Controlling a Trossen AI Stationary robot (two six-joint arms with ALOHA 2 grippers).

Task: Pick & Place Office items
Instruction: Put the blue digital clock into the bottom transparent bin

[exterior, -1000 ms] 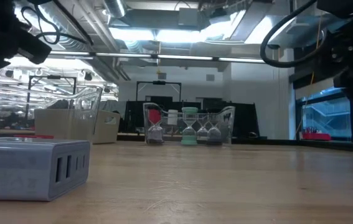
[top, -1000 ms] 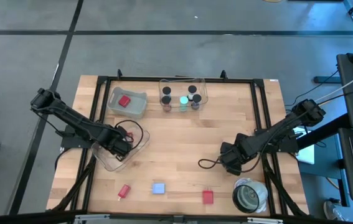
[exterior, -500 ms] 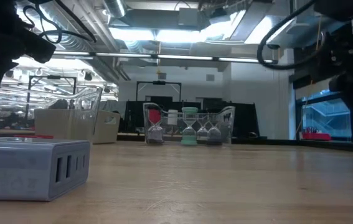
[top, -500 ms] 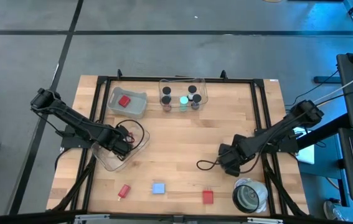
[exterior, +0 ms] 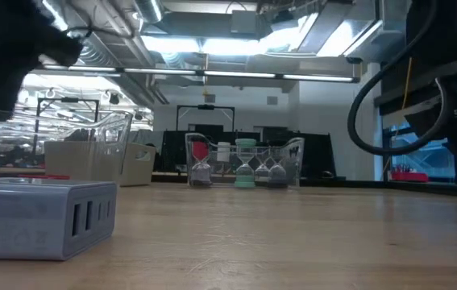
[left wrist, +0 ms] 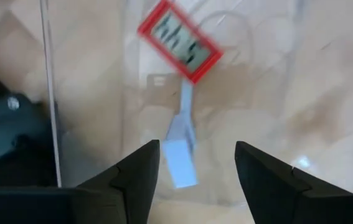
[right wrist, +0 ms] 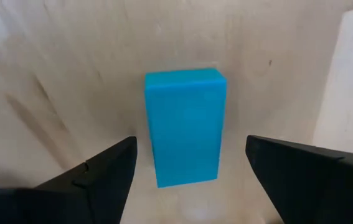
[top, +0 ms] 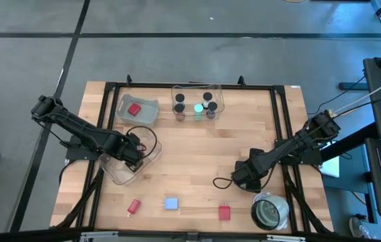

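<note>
- Looking down from above, you see the left gripper [top: 135, 149] over the clear bin [top: 131, 161] at the table's left edge, fingers apart, holding nothing; in its wrist cam a red-framed tag [left wrist: 180, 41] and a white clip [left wrist: 180, 152] lie in that bin, clear of the fingers.
- Behind it, a 2nd bin [top: 138, 111] holds a red block [top: 134, 109].
- Back centre, a 3rd bin [top: 197, 99] holds black-capped cylinders [top: 179, 99] & a cyan-capped hourglass [top: 198, 107].
- Front edge, L to R: red piece [top: 134, 206], blue block [top: 171, 203], red block no. 2 [top: 224, 213], grey-white roll [top: 269, 211].
- Right gripper [top: 242, 176] sits low, right of centre, just behind the roll; fingers spread, nothing gripped, either side of a cyan block [right wrist: 185, 127] flat on the wood.
</note>
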